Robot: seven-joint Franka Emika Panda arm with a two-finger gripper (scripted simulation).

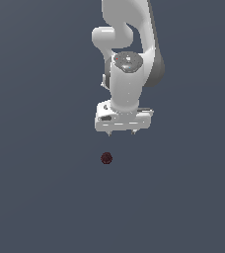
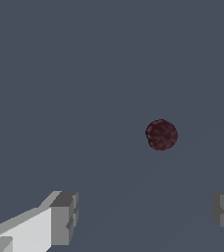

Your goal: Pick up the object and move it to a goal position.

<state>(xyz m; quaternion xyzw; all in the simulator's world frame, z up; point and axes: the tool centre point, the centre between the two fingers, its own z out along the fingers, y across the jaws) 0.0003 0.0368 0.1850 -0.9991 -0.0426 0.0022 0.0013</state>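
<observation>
Starting from the wrist view, we found the two pale fingers of our end effector spread wide apart with nothing between them, so it was released and holding nothing. Beyond them lay the object, a small dark maroon ball with a bumpy surface, resting on the flat grey tabletop and clearly narrower than the gap between the fingers. In the exterior view, the end effector hung above the object, apart from it and offset a little toward the exterior view's right. We judged the task barely begun: the grasp was not yet made, and the descent, closing, lift and carry all remained. No goal marker showed in either view, so we could not tell where the object had to go.
</observation>
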